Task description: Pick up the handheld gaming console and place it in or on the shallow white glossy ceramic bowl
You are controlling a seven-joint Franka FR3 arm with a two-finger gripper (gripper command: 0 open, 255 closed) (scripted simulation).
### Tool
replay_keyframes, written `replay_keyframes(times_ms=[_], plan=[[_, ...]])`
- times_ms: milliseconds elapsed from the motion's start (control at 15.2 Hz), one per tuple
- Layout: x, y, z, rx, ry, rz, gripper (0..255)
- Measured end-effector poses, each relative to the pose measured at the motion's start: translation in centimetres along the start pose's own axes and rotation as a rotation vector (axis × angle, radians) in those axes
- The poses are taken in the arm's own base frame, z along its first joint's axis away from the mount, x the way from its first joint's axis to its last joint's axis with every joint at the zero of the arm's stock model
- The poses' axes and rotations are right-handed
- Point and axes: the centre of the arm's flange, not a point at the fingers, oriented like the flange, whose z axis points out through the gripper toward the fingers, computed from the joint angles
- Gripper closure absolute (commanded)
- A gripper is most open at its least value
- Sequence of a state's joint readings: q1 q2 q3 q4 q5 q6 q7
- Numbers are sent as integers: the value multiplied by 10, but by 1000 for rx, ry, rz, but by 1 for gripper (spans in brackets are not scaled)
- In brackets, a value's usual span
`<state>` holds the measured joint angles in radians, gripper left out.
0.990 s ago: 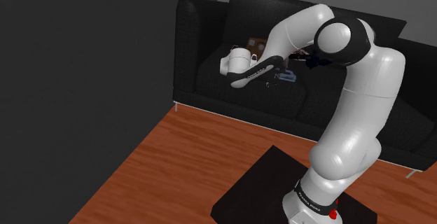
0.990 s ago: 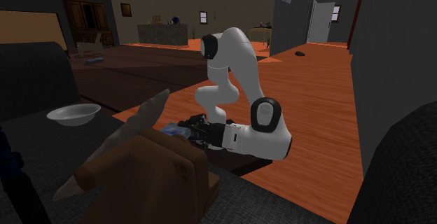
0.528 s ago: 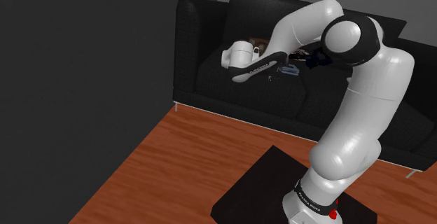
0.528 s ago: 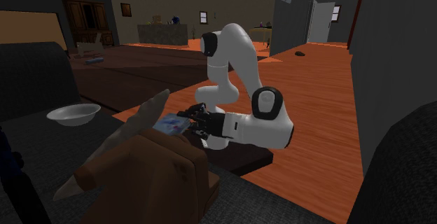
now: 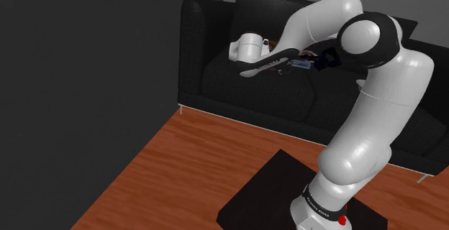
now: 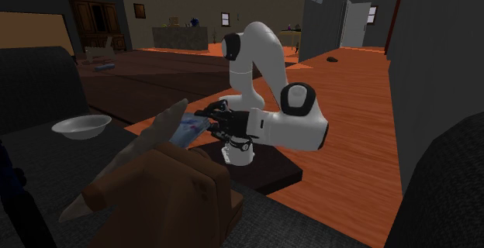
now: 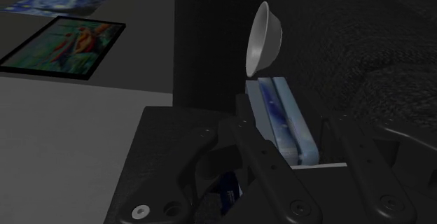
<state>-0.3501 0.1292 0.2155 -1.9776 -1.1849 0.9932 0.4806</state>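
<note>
The tool [image 7: 286, 121] is clenched on the handheld gaming console [image 7: 281, 117], a thin blue and white slab. In the wrist view one black finger presses each of its broad faces. The console's near end sits deep between the fingers and its far end juts out past their tips. In the second exterior view the tool [image 6: 205, 122] holds the console [image 6: 188, 131] in the air above the sofa seat. It is at about the height of the pointed tip of a grey object [image 6: 174, 188] that stands in the foreground and hides part of it. The shallow white bowl [image 6: 81, 126] rests on the seat, well apart from the console toward that view's left. In the wrist view the bowl [image 7: 263, 38] appears just beyond the console's free end.

In the shoulder view the tool [image 5: 291, 65] and console [image 5: 301, 65] hang over the seat of a black sofa [image 5: 216, 74] that backs onto a grey wall. A reddish wooden floor [image 5: 180, 171] lies in front of the sofa, and the arm's black stand [image 5: 259, 196] sits on it. The second exterior view shows a large room with an orange floor and an open white door [image 6: 353, 23]. Framed pictures [image 7: 64, 40] show on a grey wall in the wrist view.

The console's long axis runs straight out along the fingers, and its free end points toward the bowl. It is held on edge, so a narrow side faces the wrist camera.
</note>
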Motion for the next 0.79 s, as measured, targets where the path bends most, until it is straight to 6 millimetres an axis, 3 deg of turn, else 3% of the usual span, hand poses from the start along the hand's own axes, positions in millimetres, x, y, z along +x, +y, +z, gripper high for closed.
replay_keyframes(times_ms=[396,792], plan=[[-6,30,-2,0,0,0,255],[-9,36,64,0,-2,0,255]])
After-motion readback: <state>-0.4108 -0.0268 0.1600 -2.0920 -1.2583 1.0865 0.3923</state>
